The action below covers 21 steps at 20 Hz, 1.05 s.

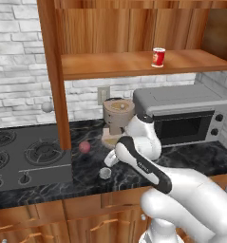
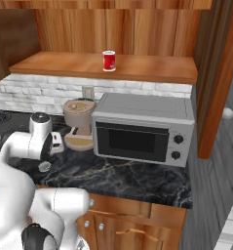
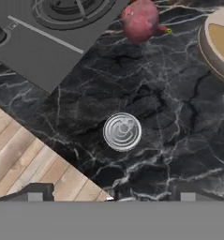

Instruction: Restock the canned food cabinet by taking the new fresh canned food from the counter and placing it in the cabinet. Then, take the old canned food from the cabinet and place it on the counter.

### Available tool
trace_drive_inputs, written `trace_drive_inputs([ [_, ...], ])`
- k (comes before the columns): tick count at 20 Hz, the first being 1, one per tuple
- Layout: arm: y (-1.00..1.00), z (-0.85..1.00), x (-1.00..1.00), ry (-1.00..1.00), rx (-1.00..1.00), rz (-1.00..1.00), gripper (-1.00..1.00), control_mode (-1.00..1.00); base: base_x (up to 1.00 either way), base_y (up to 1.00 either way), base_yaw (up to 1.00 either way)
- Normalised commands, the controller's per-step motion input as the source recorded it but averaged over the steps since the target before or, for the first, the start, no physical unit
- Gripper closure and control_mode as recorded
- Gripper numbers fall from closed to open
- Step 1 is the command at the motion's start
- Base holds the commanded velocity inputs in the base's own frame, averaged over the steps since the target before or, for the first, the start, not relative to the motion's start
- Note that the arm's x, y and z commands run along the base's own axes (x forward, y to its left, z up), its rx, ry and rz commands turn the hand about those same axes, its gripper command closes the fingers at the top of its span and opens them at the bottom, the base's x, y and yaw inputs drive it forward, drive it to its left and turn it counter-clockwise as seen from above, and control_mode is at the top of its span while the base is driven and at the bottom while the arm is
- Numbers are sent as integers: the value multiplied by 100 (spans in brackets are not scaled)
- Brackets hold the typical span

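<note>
With the red can (image 1: pixel 158 57) on the cabinet shelf (image 1: pixel 110 65) and the silver tin (image 3: pixel 122 131) on the counter (image 3: pixel 179 122), we judged both swaps done, fingers (image 3: pixel 36 193) spread, leaving only retreat.

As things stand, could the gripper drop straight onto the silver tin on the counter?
Probably yes: the gripper hangs above the silver tin, with bare counter around it; the red ball lies apart.

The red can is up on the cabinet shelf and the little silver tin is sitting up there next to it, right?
Not quite. The red can is on the cabinet shelf, but the silver tin lies down on the black counter, near the dull red ball. The hand view shows it best.
</note>
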Motion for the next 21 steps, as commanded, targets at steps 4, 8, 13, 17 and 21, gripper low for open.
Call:
trace_drive_inputs([
  [4,-100,76,-100,0,2,-7,-100,-100,0,0,0],
  [8,-100,52,-100,-3,0,-1,-100,-100,0,0,0],
  [13,-60,51,-100,-29,0,-2,-100,-100,0,0,0],
  [17,-11,73,-100,-51,5,4,-100,-100,0,0,0],
  [21,1,-3,4,-8,-3,1,-100,-100,0,0,0],
])
